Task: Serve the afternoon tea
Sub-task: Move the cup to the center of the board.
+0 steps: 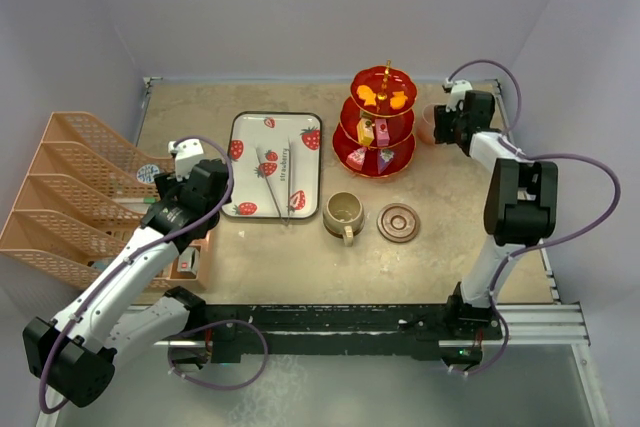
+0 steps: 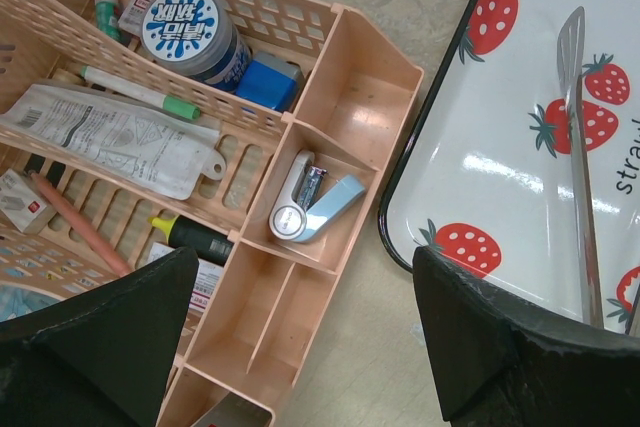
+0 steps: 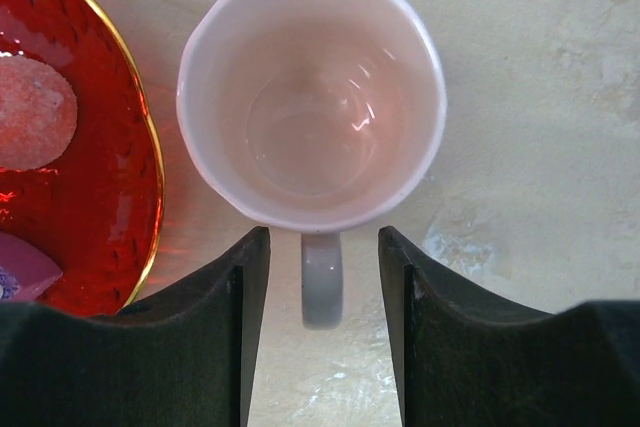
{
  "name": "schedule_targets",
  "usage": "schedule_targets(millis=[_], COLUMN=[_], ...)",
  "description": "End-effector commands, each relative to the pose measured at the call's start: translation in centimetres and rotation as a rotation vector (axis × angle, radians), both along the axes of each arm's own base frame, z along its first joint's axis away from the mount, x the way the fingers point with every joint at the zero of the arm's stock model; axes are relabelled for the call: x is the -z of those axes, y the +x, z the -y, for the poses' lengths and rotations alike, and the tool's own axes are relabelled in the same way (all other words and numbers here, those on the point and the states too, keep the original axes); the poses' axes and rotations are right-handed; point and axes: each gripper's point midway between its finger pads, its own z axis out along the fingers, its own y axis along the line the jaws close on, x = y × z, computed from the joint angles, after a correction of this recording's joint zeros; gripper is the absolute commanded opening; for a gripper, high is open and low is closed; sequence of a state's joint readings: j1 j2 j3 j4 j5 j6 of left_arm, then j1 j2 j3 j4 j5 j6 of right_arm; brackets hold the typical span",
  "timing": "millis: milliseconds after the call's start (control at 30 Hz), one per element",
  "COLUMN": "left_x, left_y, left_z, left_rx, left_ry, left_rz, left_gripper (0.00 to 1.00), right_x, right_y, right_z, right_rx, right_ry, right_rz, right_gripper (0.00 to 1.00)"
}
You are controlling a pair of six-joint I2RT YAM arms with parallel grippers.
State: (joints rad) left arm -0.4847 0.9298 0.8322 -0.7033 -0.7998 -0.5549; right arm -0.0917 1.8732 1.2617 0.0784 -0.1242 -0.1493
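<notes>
Two mugs are in view: one olive mug [image 1: 345, 213] and one pink mug [image 3: 310, 97]. Two coasters show, one under the olive mug and one at its three o'clock. One stand [image 1: 383, 122] has three tiers; its sweets [image 1: 368, 131] are too small to count surely. One tray [image 2: 470, 117] holds one pair of tweezers [image 2: 580, 177]. One organizer [image 1: 70, 197] holds one stapler [image 2: 310, 209].

Red see-through stand [image 1: 383, 122] with gold rims, loaded with orange, pink and yellow sweets [image 1: 371, 98]. Next to it a pale, glossy pink mug [image 3: 310, 97]. Then an olive-brown mug [image 1: 344, 211], a brown coaster [image 1: 398, 222] with ring pattern, a white tray [image 1: 250, 179] with red strawberries and dark rim. Also a peach organiser [image 2: 340, 77] and a blue-and-white tin [image 2: 190, 32].
</notes>
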Motion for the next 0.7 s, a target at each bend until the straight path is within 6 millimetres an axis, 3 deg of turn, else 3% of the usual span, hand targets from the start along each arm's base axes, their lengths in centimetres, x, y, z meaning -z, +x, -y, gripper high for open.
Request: schedule_targets(millis=[0,233,333,467,667], left_x=[-2.1,-2.2,-2.2,-2.2,-2.2], left_y=[0.8,0.8,0.8,0.8,0.9], left_z=[0.0,0.0,0.1,0.2,0.4], left_rx=[-0.004,-0.004,0.0,0.005,0.018], left_ry=[-0.006,-0.005,-0.008,-0.01,-0.015], left_rz=[0.064,0.066,0.067,0.066,0.066], left_gripper=[0.86,0.86,0.86,0.86,0.86], right_x=[-1.2,-1.6,-2.7,-2.5,-1.6], right_y=[1.5,1.3,0.4,-2.1,-6.9], right_z=[-1.0,0.1,0.5,-0.9,-2.4], right_rx=[-0.03,0.048,0.104,0.089,0.134], right_ry=[-0.011,-0.041,-0.025,0.047,0.072], right_rz=[0.054,0.09,0.134,0.098,0.022], right_gripper=[0.49,0.26,0.04,0.0,0.01])
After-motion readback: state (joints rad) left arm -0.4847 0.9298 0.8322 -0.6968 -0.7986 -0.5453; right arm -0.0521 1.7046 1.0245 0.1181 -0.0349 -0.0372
